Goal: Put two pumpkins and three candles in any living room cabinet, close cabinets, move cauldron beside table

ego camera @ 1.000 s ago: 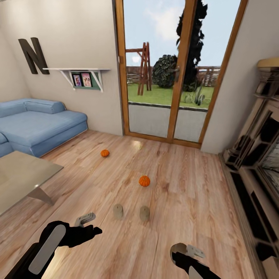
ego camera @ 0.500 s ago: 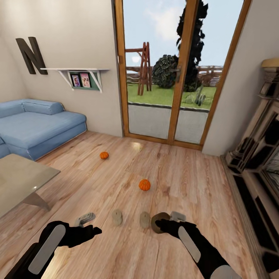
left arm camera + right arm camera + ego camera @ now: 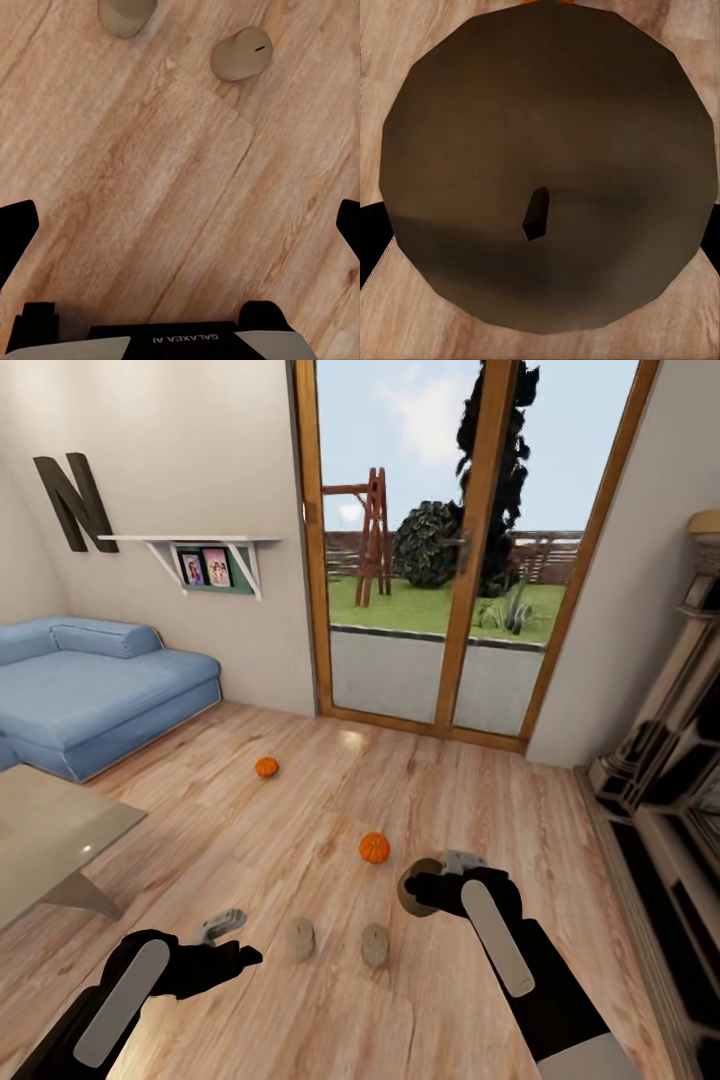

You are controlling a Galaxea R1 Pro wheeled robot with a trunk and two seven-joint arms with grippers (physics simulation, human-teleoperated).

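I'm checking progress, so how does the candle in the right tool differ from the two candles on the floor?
The held candle is lifted and upright in the right tool; the floor candles stand upright, ungripped. The held one looks darker brown, the floor pair paler tan. All three are short cylinders with a dark wick.

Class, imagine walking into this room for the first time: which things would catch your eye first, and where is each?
The right end effector holds a brown candle above the wooden floor, its flat top facing the right wrist camera. Two orange pumpkins sit farther off toward the glass door. Two more candles stand nearer, beside the open left end effector.
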